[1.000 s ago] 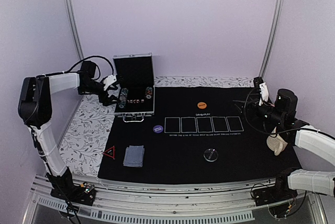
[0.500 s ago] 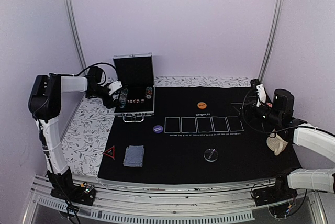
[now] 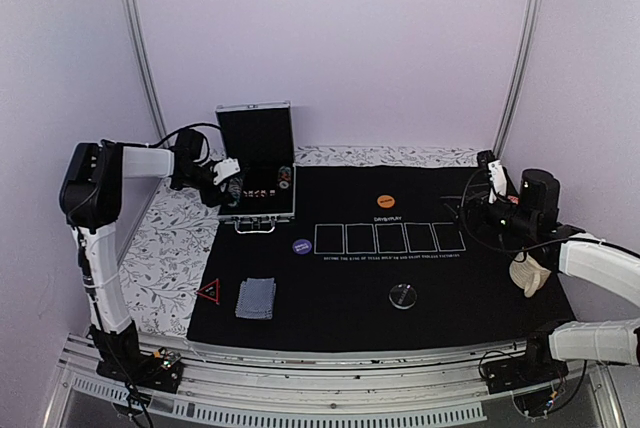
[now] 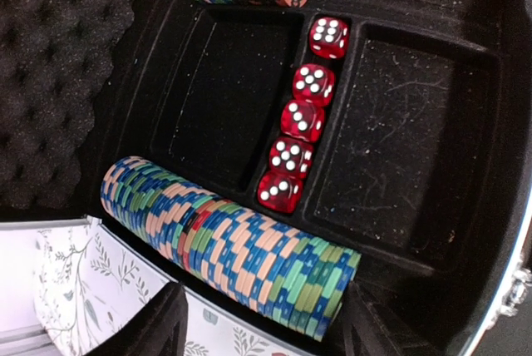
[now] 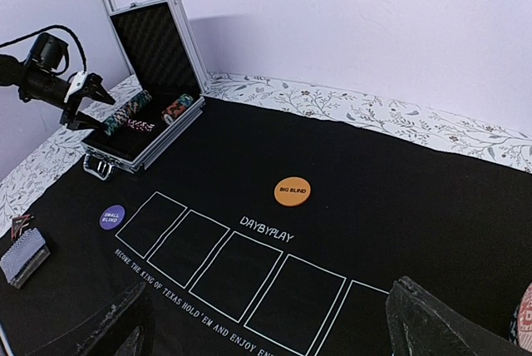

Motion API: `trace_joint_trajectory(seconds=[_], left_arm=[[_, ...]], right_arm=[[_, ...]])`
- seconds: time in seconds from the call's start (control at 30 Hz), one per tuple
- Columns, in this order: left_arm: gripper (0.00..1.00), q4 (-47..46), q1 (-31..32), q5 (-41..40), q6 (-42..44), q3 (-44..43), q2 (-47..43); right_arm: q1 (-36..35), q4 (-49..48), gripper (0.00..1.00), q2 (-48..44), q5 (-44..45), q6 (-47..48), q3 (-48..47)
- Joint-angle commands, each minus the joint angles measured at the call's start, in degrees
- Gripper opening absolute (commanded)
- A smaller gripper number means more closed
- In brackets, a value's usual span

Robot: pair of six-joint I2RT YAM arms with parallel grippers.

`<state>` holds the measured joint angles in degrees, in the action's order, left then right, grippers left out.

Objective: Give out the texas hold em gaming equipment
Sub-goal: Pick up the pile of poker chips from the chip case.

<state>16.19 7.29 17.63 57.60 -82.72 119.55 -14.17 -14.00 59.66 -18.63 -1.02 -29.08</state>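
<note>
Slanting crosswise before spread fingers (image 4: 162, 327), chip row (image 4: 224, 244) (chips edge-on)

We've got a black mat (image 3: 340, 298) spread over most of the table, five white rectangles (image 3: 390, 238) in a row across its middle and DAYBYPLAY lettering (image 5: 268, 229) just above them. At the mat's far left corner sits a silver case (image 3: 258, 216) — lid (image 3: 256, 136) standing upright, lined in dark egg-crate foam (image 4: 50, 56), a handle (image 3: 254, 227) on its near edge. Under it all we see a white leaf-print cloth (image 3: 170, 248), showing along the left and far sides. A left pole (image 3: 139, 38) and a right pole (image 3: 524, 38) rise at the back corners against pale walls — and a ribbed metal rail (image 3: 330, 373) runs along the near edge.
</note>
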Motion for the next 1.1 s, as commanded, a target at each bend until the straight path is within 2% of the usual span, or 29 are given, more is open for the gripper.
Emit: trace_joint_trajectory(seconds=[0.0, 0.17, 0.4, 0.6, 0.67, 0.83, 1.0, 1.07], left_arm=[[0.64, -1.24, 1.45, -2.53, 1.86, 0.32, -0.63], [0.65, -1.99, 1.74, -1.87, -0.01, -0.21, -2.71], [0.69, -4.54, 2.03, 5.03, -2.98, 1.21, -10.60], [0.72, -11.59, 2.03, 14.32, -13.59, 3.16, -16.55], [0.72, -14.52, 2.34, 15.19, -18.18, 4.09, -17.91], [0.75, -21.95, 4.68, 6.38, -34.68, 7.36, -20.87], [0.74, -19.88, 8.82, -10.74, -48.90, 9.11, -23.13], [0.74, -17.76, 9.97, -14.47, -52.67, 10.00, -23.51]], right_arm=[[0.20, 0.63, 0.99, 0.55, -0.75, 0.40, -2.09], [0.20, 0.77, 0.99, 0.31, -0.70, 0.40, -2.12], [0.20, 1.47, 0.99, -0.19, -0.84, 0.40, -2.37], [0.20, 2.32, 0.99, -1.46, -2.20, 0.40, -2.93], [0.21, 2.57, 0.99, -2.64, -3.90, 0.40, -3.33], [0.28, 2.83, 0.99, -7.15, -4.63, -0.46, -3.67], [0.28, 4.86, 0.99, -10.55, -6.72, -3.70, -5.46], [0.27, 6.89, 0.99, -11.07, -8.17, -5.22, -6.77]])
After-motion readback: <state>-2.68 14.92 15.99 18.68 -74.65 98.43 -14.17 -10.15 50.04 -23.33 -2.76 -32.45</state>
